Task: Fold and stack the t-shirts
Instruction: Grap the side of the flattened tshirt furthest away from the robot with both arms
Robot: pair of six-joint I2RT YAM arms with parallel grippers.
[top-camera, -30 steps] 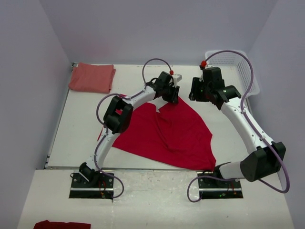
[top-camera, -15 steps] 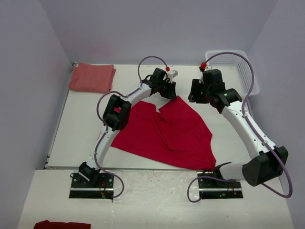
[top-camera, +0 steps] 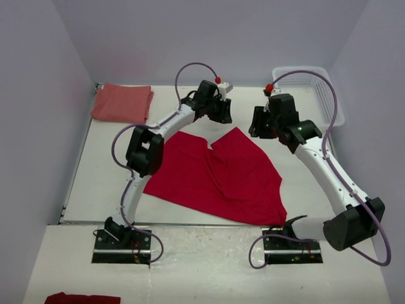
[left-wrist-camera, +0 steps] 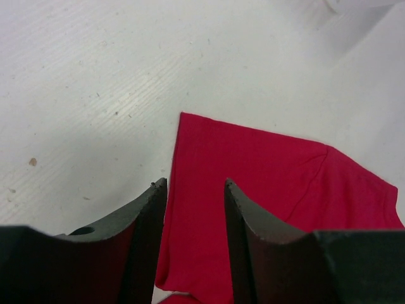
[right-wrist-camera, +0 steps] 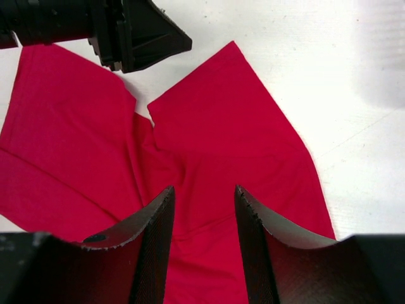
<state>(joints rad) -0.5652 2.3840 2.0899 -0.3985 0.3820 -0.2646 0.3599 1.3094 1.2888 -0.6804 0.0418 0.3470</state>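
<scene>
Red cloth lies spread flat mid-counter [top-camera: 101, 171]: that's the bright red t-shirt [top-camera: 215, 174], one pointed tip aimed at the far side. Left gripper [left-wrist-camera: 195, 183] hangs above the shirt's far edge, jaws parted, nothing between them. Right gripper [right-wrist-camera: 204, 189] hovers near that same tip from the other side, jaws also apart and empty. Over in the far left corner, the salmon-red t-shirt [top-camera: 122, 102] sits folded, well apart. White lattice basket [top-camera: 316, 85] is at far right.

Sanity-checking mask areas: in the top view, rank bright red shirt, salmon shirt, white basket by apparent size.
1. bright red shirt, spread flat: clearly largest.
2/3. white basket and folded salmon shirt look similar; the right arm covers part of the basket, so unranked.
</scene>
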